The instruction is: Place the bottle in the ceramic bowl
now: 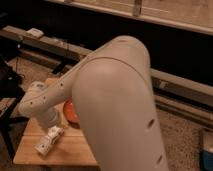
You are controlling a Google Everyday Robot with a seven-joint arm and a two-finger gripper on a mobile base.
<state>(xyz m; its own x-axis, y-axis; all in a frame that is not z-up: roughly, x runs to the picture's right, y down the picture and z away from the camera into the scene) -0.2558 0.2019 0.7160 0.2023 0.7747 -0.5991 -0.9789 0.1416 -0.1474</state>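
Observation:
The bottle [48, 141], slim and whitish with a light label, lies slantwise on the front left of the wooden table [75, 150]. My gripper [56, 130] hangs at the end of the white forearm [42, 102], right at the bottle's upper end, part open above the bottle and not holding it. Only an orange sliver of the ceramic bowl [69, 113] shows, just right of the gripper. The big white upper arm [117, 105] covers the rest of it.
A dark stand [7, 87] is close to the table's left edge. A long low ledge [60, 45] with a small white object [35, 32] runs behind. A blue item [207, 152] sits on the floor at the right.

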